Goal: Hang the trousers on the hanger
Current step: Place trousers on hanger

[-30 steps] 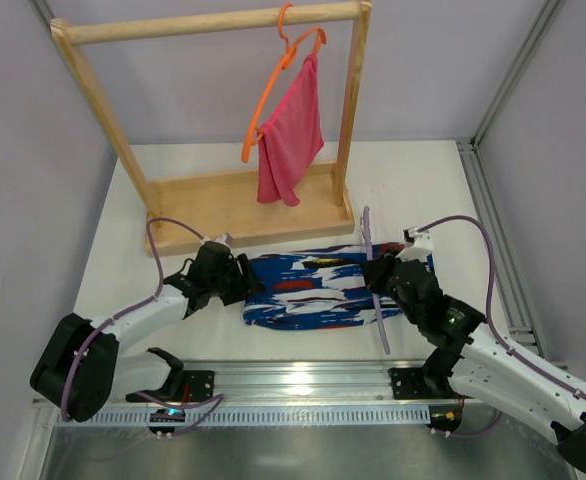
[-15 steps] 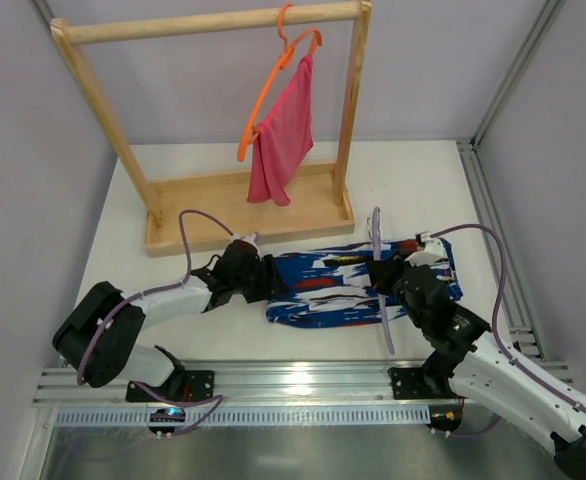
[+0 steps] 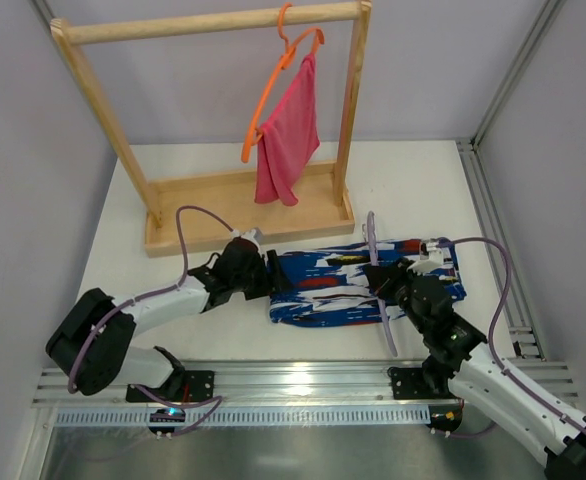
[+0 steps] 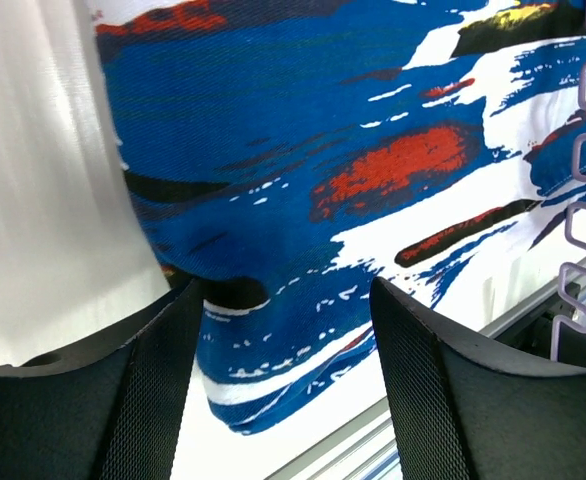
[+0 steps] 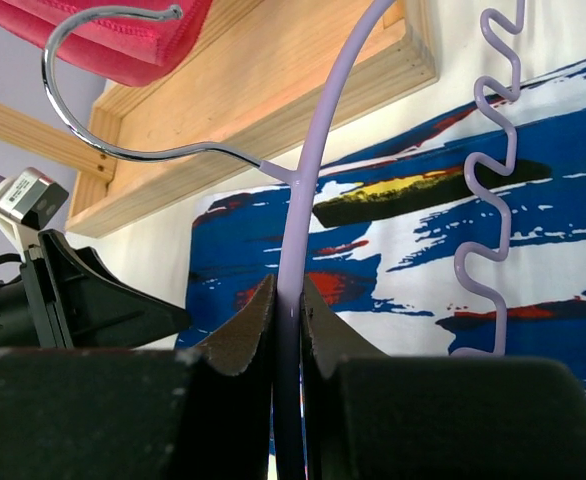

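Top view: the trousers (image 3: pixel 323 285) lie flat on the surface (image 3: pixel 413 190), just toward 6 o'clock from centre, with their long side running from 9 to 3 o'clock. The left pincer (image 3: pixel 269 278) sits at their 9 o'clock end, probably so it can lift that edge. The right pincer (image 3: pixel 385 282) grips the hanger (image 3: pixel 386 328), which lies across the cloth toward its 3 o'clock side. That looks like a way to line the bar up for threading. At 12 o'clock stands a wooden rack (image 3: pixel 248 205) whose base forms a shallow tray. Only its uprights stand in the tray. A pink cloth (image 3: pixel 291 135) on an orange hanger (image 3: pixel 273 85) hangs over it.

Left wrist view: the left pincer (image 4: pixel 285 310) is released, its fingers (image 4: pixel 143 400) spread wide on either side of the trousers' hem (image 4: pixel 323 150). The fabric lies between them, unclamped, so nothing is held. The hanger's ridged arm (image 4: pixel 576 215) shows at 3 o'clock.

Right wrist view: the right pincer (image 5: pixel 288 300) is clenched on the hanger's lilac bar (image 5: pixel 301 200), low on the stem. The metal hook (image 5: pixel 103 100) therefore points freely to 11 o'clock. The notched arm (image 5: pixel 493 180) rides above the trousers (image 5: pixel 403 250), which are not yet on the hanger.
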{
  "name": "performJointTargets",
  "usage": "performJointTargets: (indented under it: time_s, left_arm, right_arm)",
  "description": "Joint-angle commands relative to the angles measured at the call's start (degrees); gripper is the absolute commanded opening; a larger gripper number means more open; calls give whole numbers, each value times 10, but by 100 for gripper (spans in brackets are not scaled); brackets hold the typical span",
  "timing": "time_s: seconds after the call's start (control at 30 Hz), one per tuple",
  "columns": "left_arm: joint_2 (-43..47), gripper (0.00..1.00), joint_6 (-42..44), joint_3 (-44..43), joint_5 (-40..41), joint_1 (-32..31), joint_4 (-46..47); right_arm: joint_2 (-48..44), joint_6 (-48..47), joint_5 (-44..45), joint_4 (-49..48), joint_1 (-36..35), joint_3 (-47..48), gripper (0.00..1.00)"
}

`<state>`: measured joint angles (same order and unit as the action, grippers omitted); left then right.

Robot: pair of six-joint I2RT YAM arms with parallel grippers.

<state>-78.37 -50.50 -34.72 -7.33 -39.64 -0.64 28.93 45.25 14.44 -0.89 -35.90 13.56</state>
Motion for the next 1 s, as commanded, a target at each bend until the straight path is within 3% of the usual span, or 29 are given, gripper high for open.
performJointTargets:
  time_s: [0.0, 0.2, 0.57, 0.97]
  left_arm:
    - [29, 69, 10, -19, 39, -3, -35]
    - [38, 75, -8, -2, 24, -2, -30]
    - [15, 74, -53, 33, 22, -2, 0]
    - [-9, 65, -75, 53, -27, -3, 114]
  right_arm:
    - [-20, 18, -30, -97, 12, -15, 4]
    - [-25, 40, -47, -126, 28, -34, 4]
    - [-31, 95, -47, -170, 29, -78, 4]
    - [-120, 114, 7, -62, 31, -120, 4]
